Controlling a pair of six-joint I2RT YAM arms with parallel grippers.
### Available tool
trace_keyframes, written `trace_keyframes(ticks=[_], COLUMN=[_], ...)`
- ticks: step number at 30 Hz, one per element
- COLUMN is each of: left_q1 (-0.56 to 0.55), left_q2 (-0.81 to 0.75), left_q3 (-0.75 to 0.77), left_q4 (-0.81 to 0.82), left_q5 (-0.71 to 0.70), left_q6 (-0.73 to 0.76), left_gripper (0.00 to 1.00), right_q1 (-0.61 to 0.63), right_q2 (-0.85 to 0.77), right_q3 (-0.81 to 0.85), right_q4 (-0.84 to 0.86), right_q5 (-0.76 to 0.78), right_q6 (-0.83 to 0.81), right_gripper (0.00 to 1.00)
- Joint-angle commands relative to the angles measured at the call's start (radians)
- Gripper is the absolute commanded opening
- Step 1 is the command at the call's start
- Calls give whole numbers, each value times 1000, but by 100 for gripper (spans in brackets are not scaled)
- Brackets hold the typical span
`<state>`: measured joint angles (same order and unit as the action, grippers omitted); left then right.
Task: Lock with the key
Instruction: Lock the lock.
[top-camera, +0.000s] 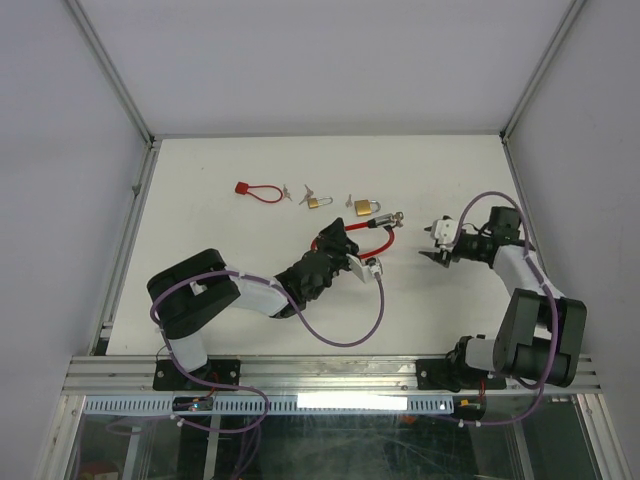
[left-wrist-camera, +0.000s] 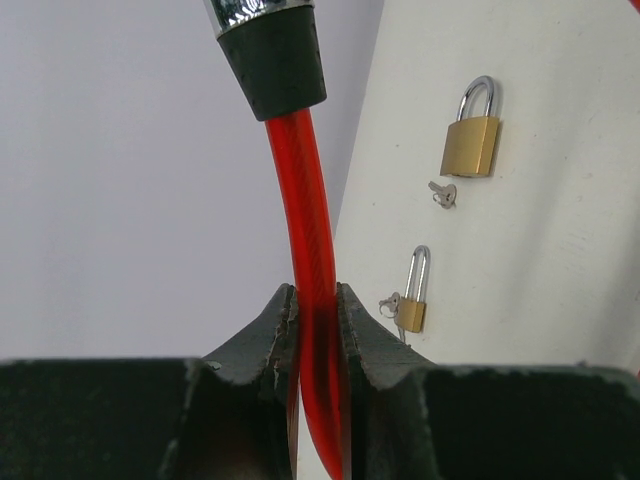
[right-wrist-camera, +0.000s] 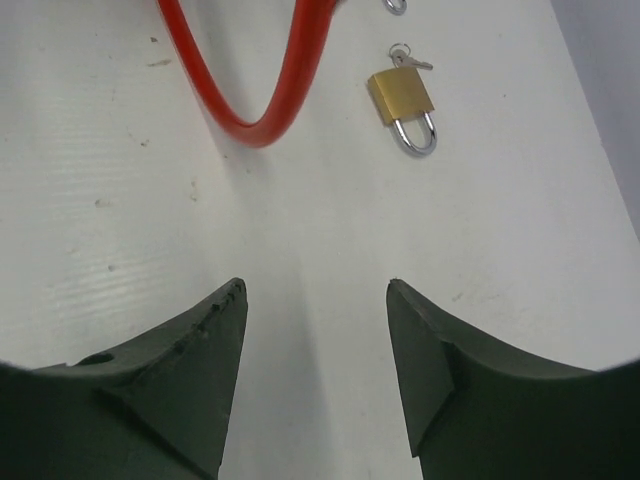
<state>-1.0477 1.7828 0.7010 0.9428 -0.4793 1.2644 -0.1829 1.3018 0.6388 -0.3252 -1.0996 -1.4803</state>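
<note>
Clamping red cable lock (left-wrist-camera: 300, 200), left hand (left-wrist-camera: 315, 300) pinched tight; right hand (right-wrist-camera: 315, 290) apart over white table (right-wrist-camera: 500, 250).

2 black-white arms (top-camera: 255, 292); purple cables (top-camera: 345, 344)

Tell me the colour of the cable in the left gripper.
The cable is red; clearest in the left wrist view.

White table (top-camera: 200, 240), on which three locks are laid in a row toward the far edge. A small red cable lock (top-camera: 256, 190) is placed at the left, a small brass padlock (top-camera: 316, 203) in the middle, and a larger brass padlock (top-camera: 364, 207) at the right. A loose key (left-wrist-camera: 442, 193) is seen just beside the larger padlock. The table is bounded by an aluminium frame (top-camera: 128, 210).
</note>
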Motion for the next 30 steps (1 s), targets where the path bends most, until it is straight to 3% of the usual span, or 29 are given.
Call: trace_keyframes(ticks=[1, 4, 9, 16, 19, 22, 30], left_q1=[-2, -2, 3, 6, 7, 8, 9], left_q2=[27, 26, 17, 12, 13, 10, 10], left_q3=[8, 8, 8, 10, 8, 6, 7], left_q4=[-84, -87, -92, -100, -101, -102, -104], left_q5=[-19, -15, -12, -5, -4, -3, -2], left_q6=[-14, -17, -19, -24, -22, -21, -21], left_gripper=[0, 0, 0, 0, 0, 0, 0], right_q1=[-90, -92, -61, 25, 91, 142, 183], right_q2=[-24, 22, 118, 203, 207, 182, 157], right_q3=[216, 374, 580, 724, 762, 753, 725], right_q4=[-495, -667, -1091, -1200, -1164, -1026, -896], right_q5=[-128, -169, -193, -118, -102, -72, 20], right_q6=[-342, -314, -719, -1083, -1049, -911, -822], right_gripper=[61, 61, 65, 61, 55, 50, 50])
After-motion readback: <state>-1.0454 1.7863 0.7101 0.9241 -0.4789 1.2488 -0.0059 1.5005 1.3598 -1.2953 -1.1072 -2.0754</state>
